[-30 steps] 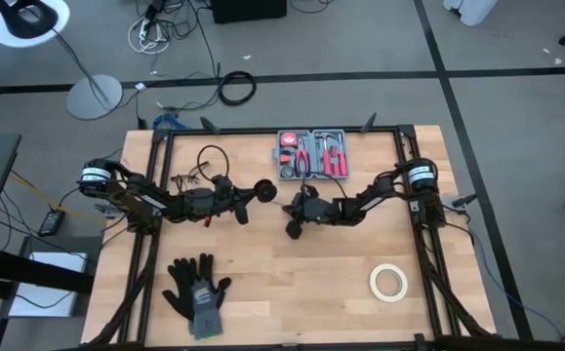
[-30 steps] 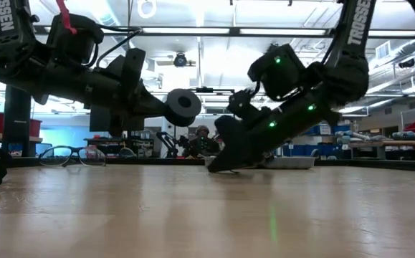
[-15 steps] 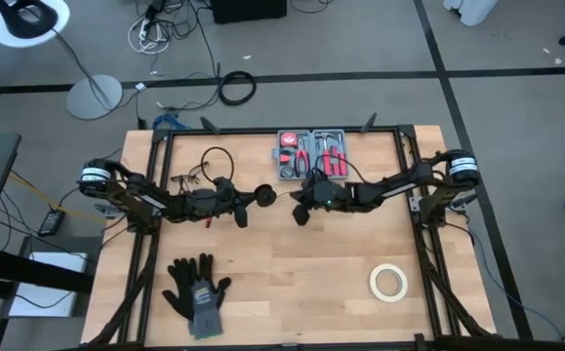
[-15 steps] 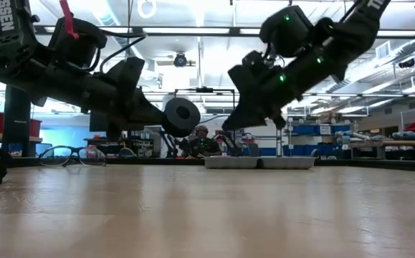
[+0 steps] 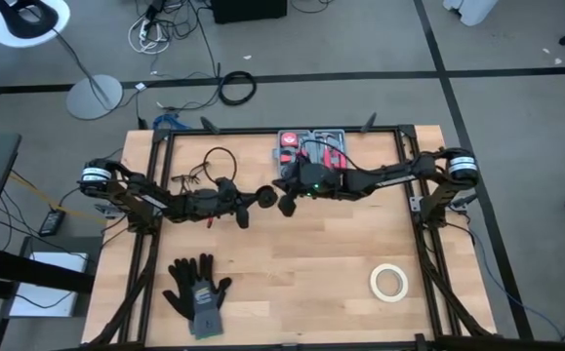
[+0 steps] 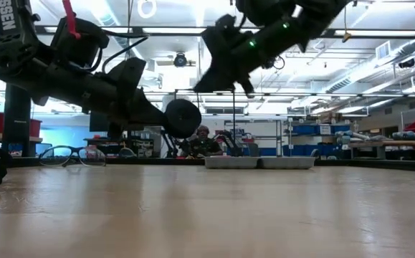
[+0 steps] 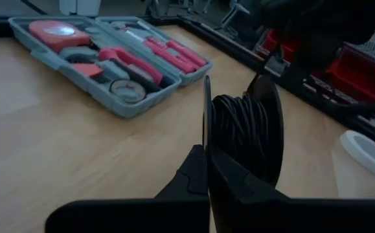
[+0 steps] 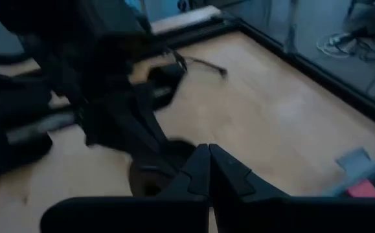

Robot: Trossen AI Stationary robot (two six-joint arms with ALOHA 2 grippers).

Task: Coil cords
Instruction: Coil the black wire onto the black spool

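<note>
Meanwhile our left gripper [image 5: 254, 199] pinches the cord spool [image 7: 247, 139] aloft, right gripper [image 5: 287, 203] clenched on the cord beside it, and a nudge could unwind turns.

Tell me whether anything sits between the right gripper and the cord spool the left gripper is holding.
A short stretch of cord does. The right gripper, jaws shut, hangs in the air right beside the spool held by the left gripper; the cord runs between them.
</note>
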